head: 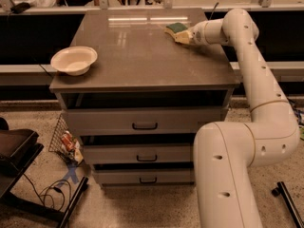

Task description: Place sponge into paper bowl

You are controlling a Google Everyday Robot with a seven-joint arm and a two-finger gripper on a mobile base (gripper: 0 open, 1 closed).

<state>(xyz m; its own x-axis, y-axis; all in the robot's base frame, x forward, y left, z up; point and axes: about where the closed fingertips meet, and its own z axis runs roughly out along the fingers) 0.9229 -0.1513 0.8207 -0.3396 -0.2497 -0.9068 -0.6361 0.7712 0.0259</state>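
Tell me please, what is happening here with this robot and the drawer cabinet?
The robot's arm reaches over the cabinet top, and its gripper is at the sponge, near the far right side of the top. The paper bowl sits by the front left corner with nothing in it, well apart from the sponge. So the sponge is not yet in the bowl.

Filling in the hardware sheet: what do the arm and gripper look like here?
The arm is cream-white: thick smooth tubes, rounded joints, small dark holes along the shells, thin seam rings. A thin dark cable shows by the wrist. The gripper, at the sponge on the far right of the cabinet top, looks the same pale cream.
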